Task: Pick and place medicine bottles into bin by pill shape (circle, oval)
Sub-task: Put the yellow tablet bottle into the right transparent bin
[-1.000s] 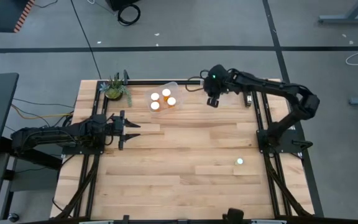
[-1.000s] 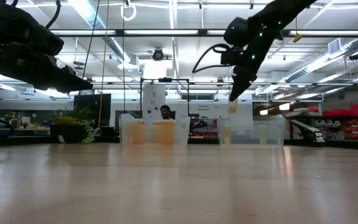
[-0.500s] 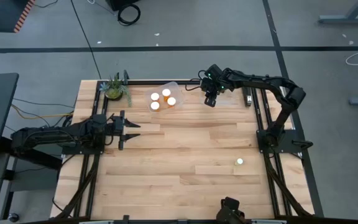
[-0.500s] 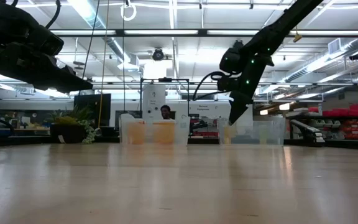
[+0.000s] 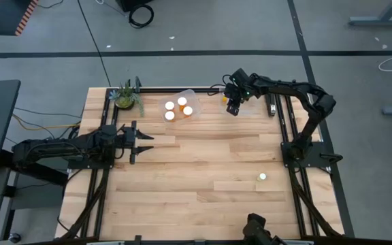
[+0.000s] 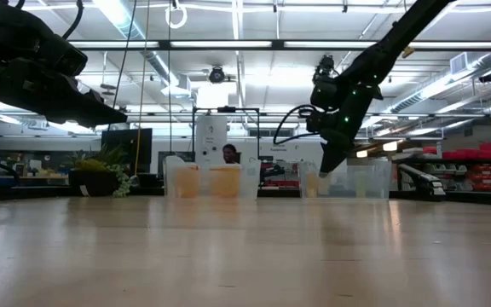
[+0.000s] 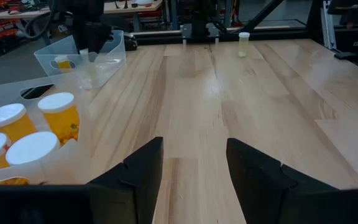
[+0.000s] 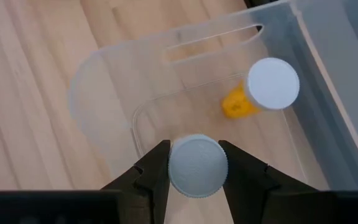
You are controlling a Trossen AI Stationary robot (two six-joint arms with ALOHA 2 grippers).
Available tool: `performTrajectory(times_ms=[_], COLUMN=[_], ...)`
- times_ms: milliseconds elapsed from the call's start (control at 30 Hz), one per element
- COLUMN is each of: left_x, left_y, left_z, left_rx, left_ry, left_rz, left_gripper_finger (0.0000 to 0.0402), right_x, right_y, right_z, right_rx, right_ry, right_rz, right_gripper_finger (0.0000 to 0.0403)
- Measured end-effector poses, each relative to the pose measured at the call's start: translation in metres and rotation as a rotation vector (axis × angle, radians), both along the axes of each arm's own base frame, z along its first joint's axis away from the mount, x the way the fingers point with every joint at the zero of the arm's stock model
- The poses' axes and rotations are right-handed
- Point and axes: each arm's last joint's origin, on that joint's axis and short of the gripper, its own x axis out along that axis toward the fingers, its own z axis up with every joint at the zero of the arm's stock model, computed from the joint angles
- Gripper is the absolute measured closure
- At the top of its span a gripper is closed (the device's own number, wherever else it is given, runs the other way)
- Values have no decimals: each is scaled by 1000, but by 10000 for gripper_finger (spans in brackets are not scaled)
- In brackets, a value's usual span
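Right now my right gripper [image 8: 194, 167] hangs over the clear bin [image 8: 328, 74] at the table's far edge, fingers closed on the white cap of a medicine bottle [image 8: 197, 165], and one bottle [image 8: 263, 90] already stands upright on the bin floor below. My guess is that these handle as light, rigid plastic with smooth, slippery walls, so they'd roll or tip if nudged; the ridged cap looks like the better place to pinch, from above. Four more capped bottles [image 7: 58, 115] stand in the other bin [image 5: 191, 93], one lone bottle [image 5: 263, 177] sits well apart on the bare wood, and my left gripper [image 7: 191, 165] waits part-open and empty near its side of the table [image 5: 203, 163].
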Motion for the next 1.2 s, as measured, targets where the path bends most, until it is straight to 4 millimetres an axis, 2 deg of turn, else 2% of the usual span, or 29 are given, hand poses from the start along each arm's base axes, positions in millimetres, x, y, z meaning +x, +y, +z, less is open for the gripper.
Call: performTrajectory(times_ms=[1200], left_x=[0], left_y=[0], left_z=[0], left_rx=[0], left_ry=[0], left_rz=[0], left_gripper_finger=[220], right_x=[-1], right_y=[2], right_z=[-2], right_rx=[17], right_ry=[-1], right_rz=[-9], right_gripper_finger=[267])
